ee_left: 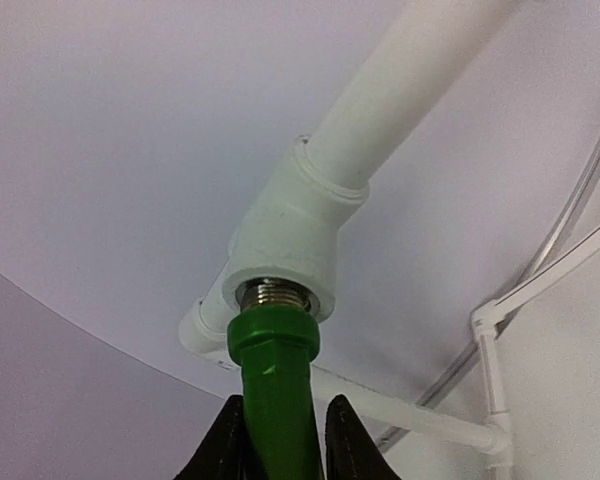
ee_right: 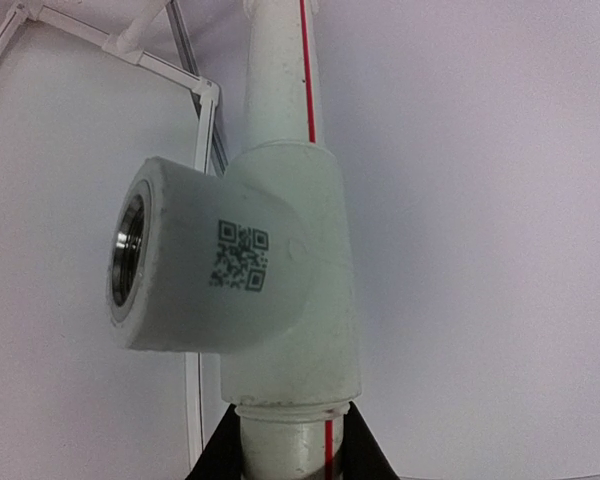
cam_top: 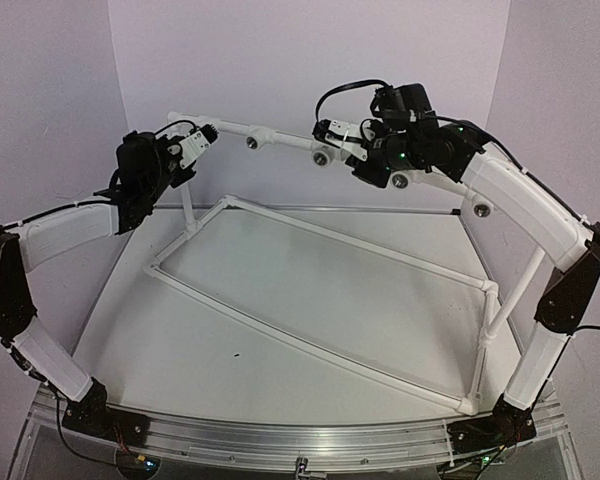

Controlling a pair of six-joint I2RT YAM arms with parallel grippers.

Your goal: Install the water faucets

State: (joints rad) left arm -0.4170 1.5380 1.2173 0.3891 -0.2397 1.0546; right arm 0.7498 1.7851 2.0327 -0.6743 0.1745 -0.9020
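high on the left, our left claw (ee_left: 280,425) pinches the green faucet (ee_left: 275,365); it runs toward 12 o'clock, silver end entering the tee fitting (ee_left: 285,230). our right claw (ee_right: 285,445) clamps the pipe (ee_right: 278,70).

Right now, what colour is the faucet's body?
Faucet body: bright green, clearest in the left wrist view.

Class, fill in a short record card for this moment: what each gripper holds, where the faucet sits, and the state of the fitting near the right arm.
Left gripper: shut on the green faucet
Faucet position: silver threaded end at the mouth of a tee fitting, some thread still showing
Right gripper: shut on the white pipe just below a second tee fitting
Second fitting: side socket empty, QR code printed on it
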